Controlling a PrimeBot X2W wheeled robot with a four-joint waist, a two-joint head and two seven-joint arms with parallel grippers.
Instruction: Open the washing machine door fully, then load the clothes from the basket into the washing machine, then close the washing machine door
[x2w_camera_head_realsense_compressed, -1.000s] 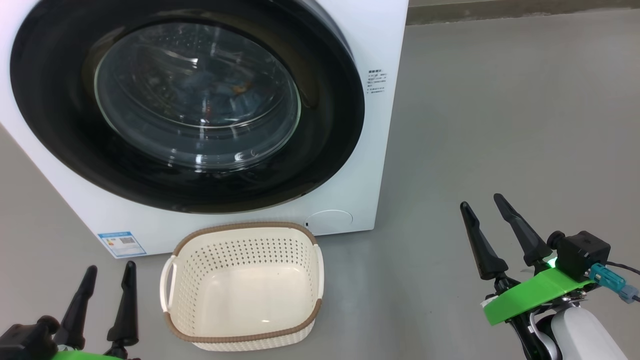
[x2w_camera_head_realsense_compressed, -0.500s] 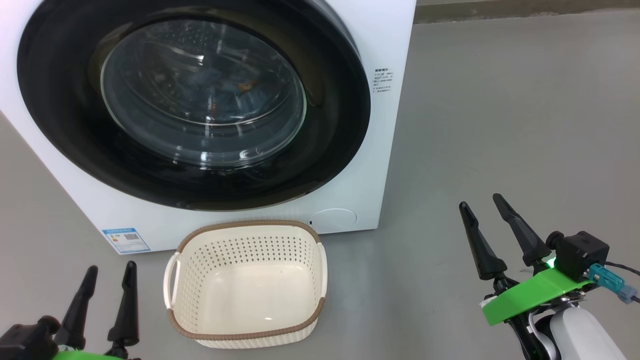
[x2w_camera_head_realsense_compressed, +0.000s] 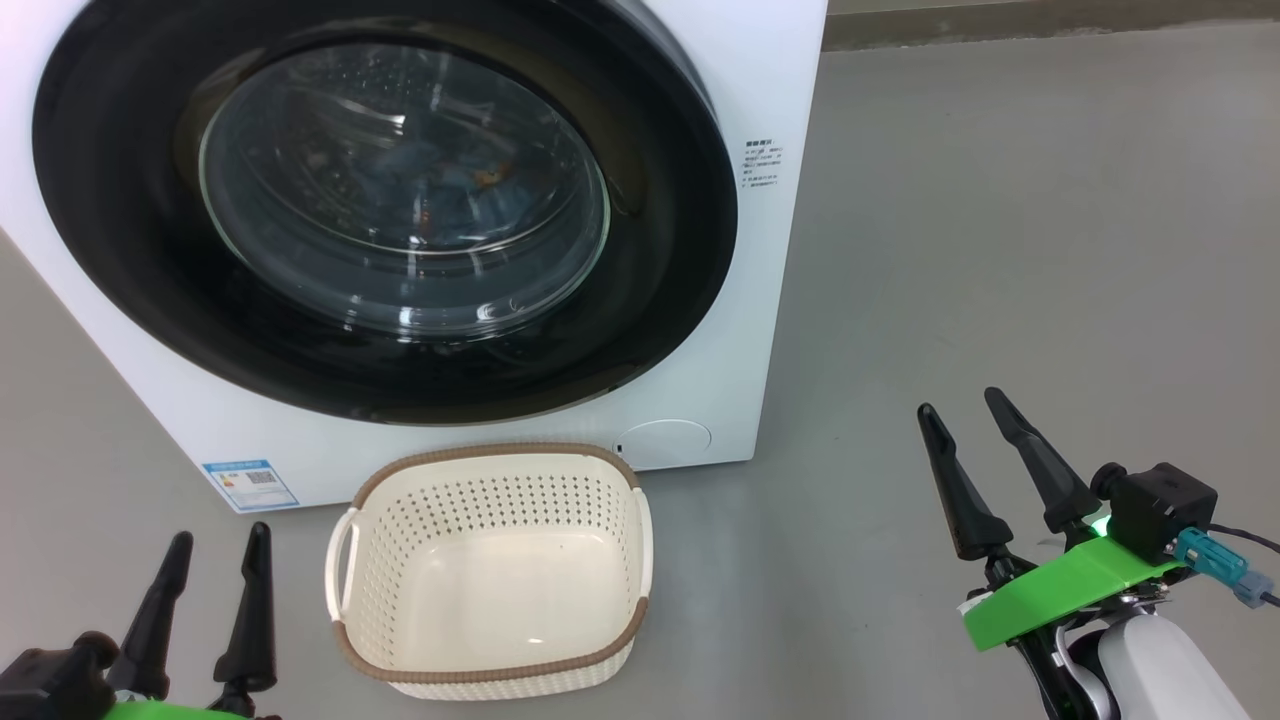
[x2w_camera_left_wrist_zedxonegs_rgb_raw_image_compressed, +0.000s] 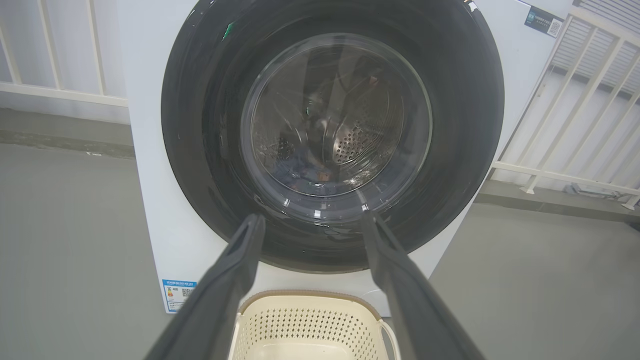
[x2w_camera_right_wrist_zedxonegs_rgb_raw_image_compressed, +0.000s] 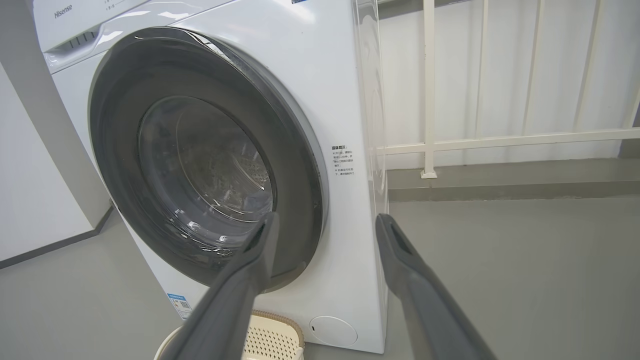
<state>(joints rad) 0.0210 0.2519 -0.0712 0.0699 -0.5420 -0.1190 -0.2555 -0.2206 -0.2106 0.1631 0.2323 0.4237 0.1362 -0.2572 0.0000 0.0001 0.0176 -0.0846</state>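
1. The washing machine door (x2w_camera_head_realsense_compressed: 380, 215) sits shut against the washing machine (x2w_camera_head_realsense_compressed: 770, 90). Whether the latch has caught cannot be told, and if it has not, the door could drift open.
2. The clothes (x2w_camera_head_realsense_compressed: 478, 190) lie in the drum behind the glass. Fabric pinched at the seal would stop the door closing properly, though none shows.
3. The basket (x2w_camera_head_realsense_compressed: 490, 452) stands empty on the floor just before the machine, so a forward roll could knock it.
4. The left gripper (x2w_camera_head_realsense_compressed: 221, 535) and right gripper (x2w_camera_head_realsense_compressed: 959, 402) are spread wide, holding nothing. A careless swing could strike the glass.
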